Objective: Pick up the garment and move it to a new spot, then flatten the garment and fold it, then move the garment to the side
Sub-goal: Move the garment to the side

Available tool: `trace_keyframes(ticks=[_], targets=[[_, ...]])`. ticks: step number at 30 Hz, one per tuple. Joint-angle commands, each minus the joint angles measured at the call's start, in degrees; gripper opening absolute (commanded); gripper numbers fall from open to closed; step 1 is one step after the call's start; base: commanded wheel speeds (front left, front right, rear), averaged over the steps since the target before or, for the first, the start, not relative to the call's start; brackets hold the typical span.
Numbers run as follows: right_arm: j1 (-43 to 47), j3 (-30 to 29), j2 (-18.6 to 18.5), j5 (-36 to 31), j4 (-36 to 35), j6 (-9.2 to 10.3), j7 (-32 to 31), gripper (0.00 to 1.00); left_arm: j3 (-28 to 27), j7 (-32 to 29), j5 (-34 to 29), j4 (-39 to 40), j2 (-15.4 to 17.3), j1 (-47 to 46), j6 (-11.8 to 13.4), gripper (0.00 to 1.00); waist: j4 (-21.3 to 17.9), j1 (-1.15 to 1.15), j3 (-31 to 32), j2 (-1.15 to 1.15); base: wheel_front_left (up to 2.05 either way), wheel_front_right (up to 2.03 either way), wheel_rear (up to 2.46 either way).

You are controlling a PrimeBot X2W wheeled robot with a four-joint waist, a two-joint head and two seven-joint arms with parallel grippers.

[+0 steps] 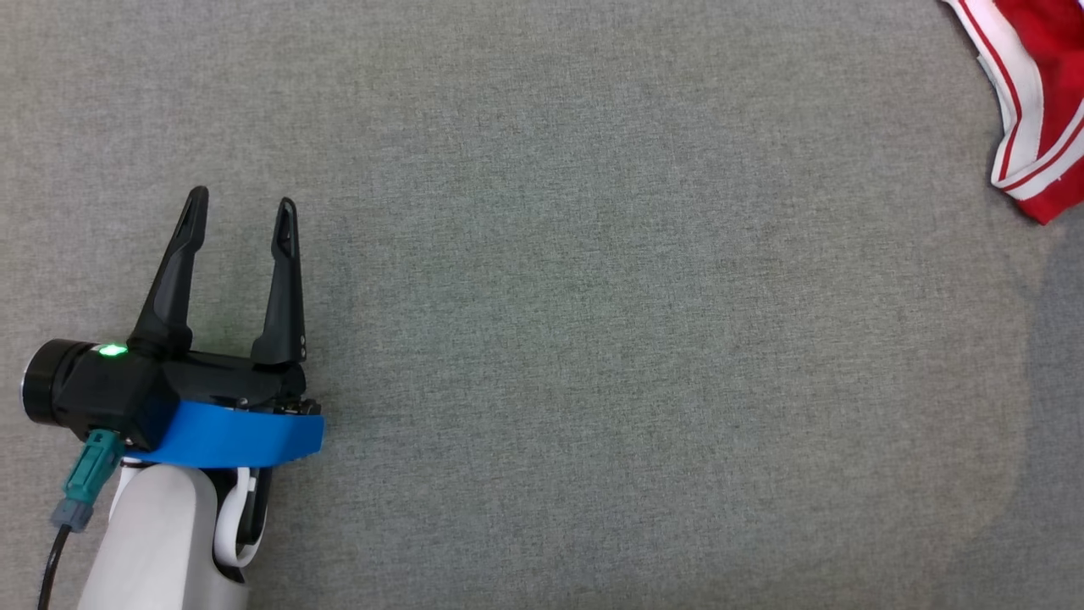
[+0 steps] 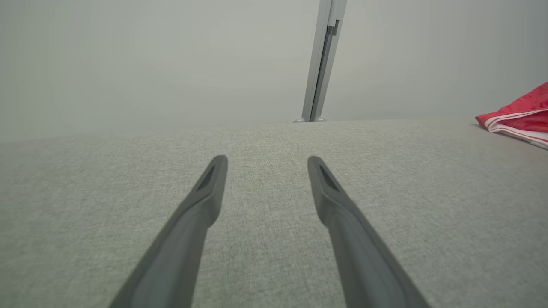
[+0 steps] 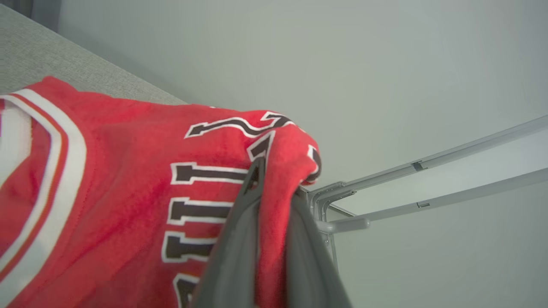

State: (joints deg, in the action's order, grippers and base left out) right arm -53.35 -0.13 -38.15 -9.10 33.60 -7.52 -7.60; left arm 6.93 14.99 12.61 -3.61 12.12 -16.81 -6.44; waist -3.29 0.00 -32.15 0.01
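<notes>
- Right gripper up close: its 2 fingers are pinched tight on a fold of red cloth, which humps over the tips.
- Start wide for me. What is the biggest thing?
- Grey woven worktop, bare across most of the head view. Then the garment: a red jersey with white trim and black lettering, at the far right of the worktop, well apart from the left gripper.
- Is it off the surface?
- Partly, I judge. The pinched fold is raised and the rest drapes down from it. The left wrist view shows a trimmed edge resting on the worktop.
- And the left gripper?
- Low at the left over bare worktop, its 2 fingers spread wide with nothing between them.
- How will the jersey handle?
- Soft, light and limp, I judge: not fragile, but it will sag and bunch under 1 grip and likely land crumpled.
- Where to take hold, then?
- For the move, this pinch on a thick fold looks secure enough. For flattening I would take the banded trim, 1 gripper at each shoulder or hem corner; it looks firmer than the body cloth.
</notes>
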Motion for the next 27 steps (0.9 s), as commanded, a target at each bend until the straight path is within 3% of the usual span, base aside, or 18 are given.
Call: trace_keyframes(ticks=[1, 2, 3, 4, 15, 23, 27], targets=[[1.2, -0.6, 0.3, -0.8, -0.2, 0.05, 0.9, 0.0, 0.2, 0.2, 0.0, -0.1, 0.1, -0.9, 0.0, 1.0, 0.2, 0.0, 0.1, -0.01, 0.0, 0.0, 0.0], [1.4, -0.7, 0.3, -1.3, -0.5, 0.05, 1.6, 0.0, 0.3, 0.2, 0.1, -0.3, 0.1, -0.8, 0.0, 1.0, 0.3, 0.0, 0.2, -0.01, 0.0, 0.0, 0.0], [1.5, -1.1, 0.3, -1.9, -0.8, 0.05, 2.3, 0.3, 0.3, 0.2, 0.2, -0.4, 0.1, -0.8, -0.1, 1.0, 0.3, 0.0, 0.3, -0.01, 0.0, 0.0, 0.0], [1.8, -1.8, 0.4, -2.4, -1.1, 0.05, 3.0, 1.0, 0.2, 0.2, 0.3, -0.5, 0.3, -0.9, -0.1, 1.0, 0.4, 0.0, 0.3, -0.01, 0.0, 0.0, 0.0], [7.8, -4.6, 5.6, -3.9, -3.9, 0.04, 8.3, 1.0, 0.5, 0.2, 0.9, -1.9, -0.3, 1.1, 0.3, 1.0, 1.0, 0.0, 5.9, -0.01, 0.0, 0.0, 0.0], [20.6, -8.8, 15.1, 1.6, -10.5, 0.04, 9.8, 1.0, 0.0, 0.2, 1.5, -3.8, -1.3, 5.2, 0.3, 1.0, 1.3, 0.0, 14.4, -0.01, 0.0, 0.0, 0.0], [28.2, -8.0, 19.6, 5.9, -15.7, 0.04, 9.4, 1.0, -0.6, 0.2, 1.9, -5.0, -1.7, 7.8, 0.4, 1.0, 1.2, 0.0, 18.6, -0.01, 0.0, 0.0, 0.0]])
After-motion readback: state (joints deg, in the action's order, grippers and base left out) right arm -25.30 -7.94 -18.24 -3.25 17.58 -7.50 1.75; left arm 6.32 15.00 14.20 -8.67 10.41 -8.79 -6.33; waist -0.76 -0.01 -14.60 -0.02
